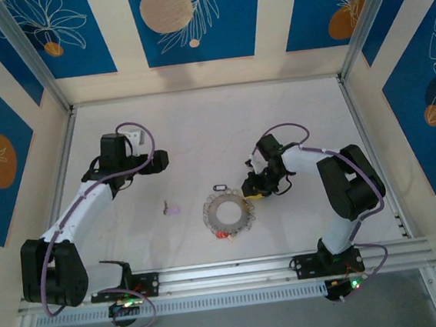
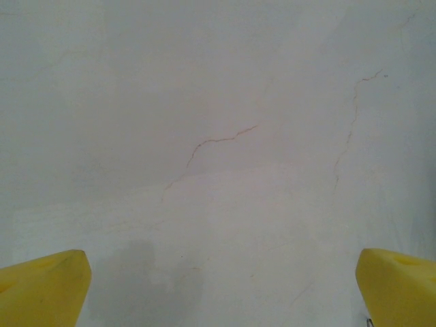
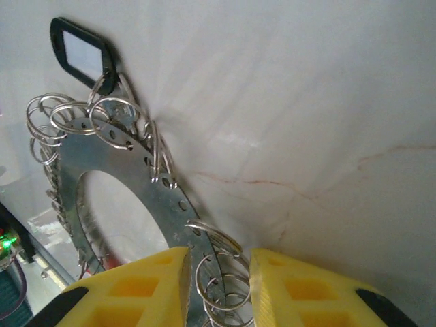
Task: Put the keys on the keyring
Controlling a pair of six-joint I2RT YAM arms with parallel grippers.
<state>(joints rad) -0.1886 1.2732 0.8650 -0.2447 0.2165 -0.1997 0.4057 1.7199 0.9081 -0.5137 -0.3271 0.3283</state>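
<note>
The wide flat grey metal keyring point(image 1: 227, 213) lay mid-worktop point(image 1: 291, 118), with the dark-rimmed pale oblong key point(image 3: 82, 51) apparently hooked at its far edge and the lilac-headed key point(image 1: 171, 210) loose to its left. The right claw point(image 3: 218, 272) straddled the keyring's small silvery split rings point(image 3: 216, 235), jaws narrowly parted, and we could not tell whether it pinched them; the left claw point(image 2: 221, 283) hung empty, spread wide. We judged that a snagged ring could drag the keyring and shake the oblong key off.

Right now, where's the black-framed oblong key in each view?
Top external: oblong key near centre, just beyond the keyring, at its far rim.
Right wrist: top left, above the keyring.
Left wrist: looks at veined tabletop.
Shared landmark: the keyring.
</note>
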